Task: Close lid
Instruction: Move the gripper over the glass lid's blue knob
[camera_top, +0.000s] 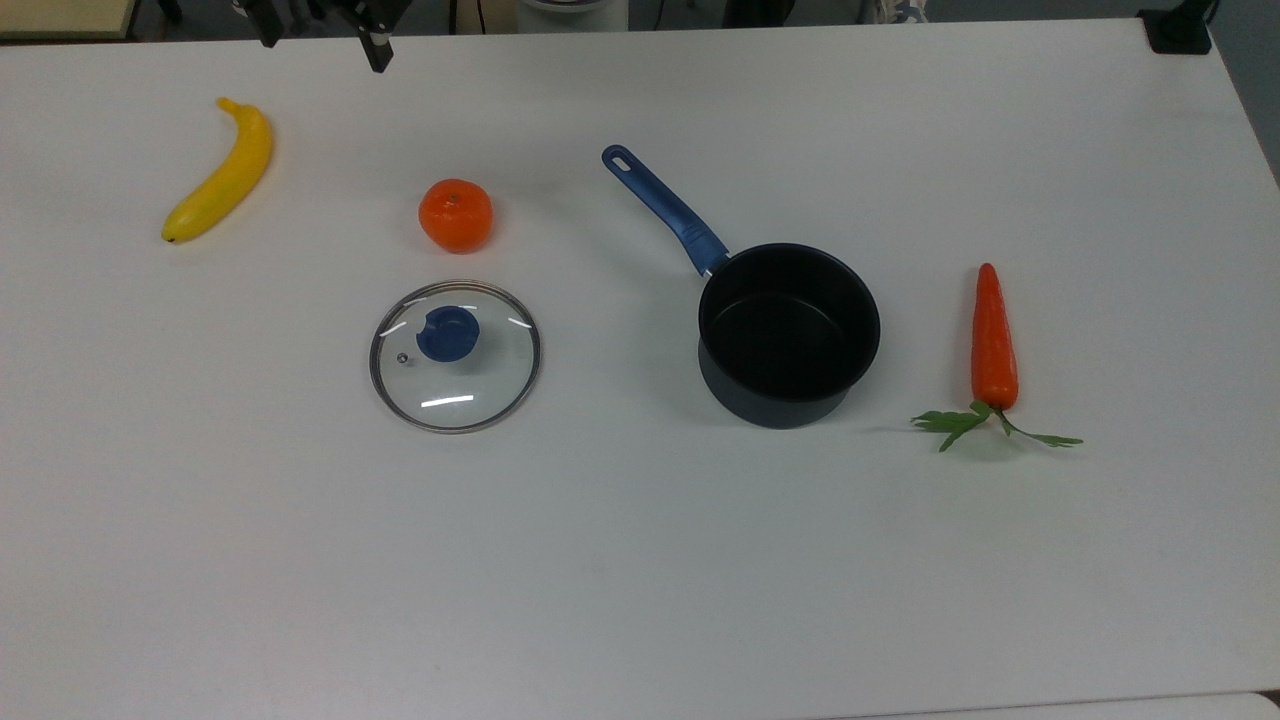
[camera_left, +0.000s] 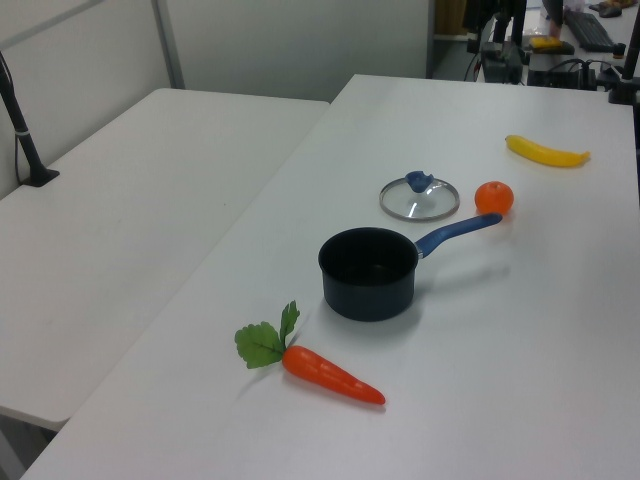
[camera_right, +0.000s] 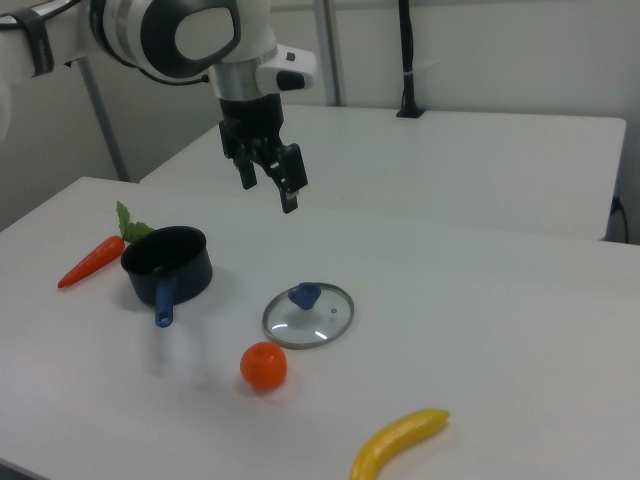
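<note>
The lid (camera_top: 455, 380), clear glass with a metal rim and a blue knob, lies flat on the white table (camera_top: 640, 580), apart from the pot. The empty dark pot (camera_top: 788, 335) with a blue handle stands to the top view's right of it. Lid (camera_left: 419, 200) and pot (camera_left: 368, 272) also appear in the left view. In the right view my gripper (camera_right: 268, 190) hangs open and empty, high above the table and to the right view's right of the pot (camera_right: 166, 264). In the top view the gripper (camera_top: 324, 48) sits at the upper left edge.
An orange (camera_top: 455, 214) lies just beyond the lid and a banana (camera_top: 222, 172) at the top view's far left. A carrot (camera_top: 993, 340) with green leaves rests to the top view's right of the pot. A second white table (camera_left: 120, 230) adjoins in the left view.
</note>
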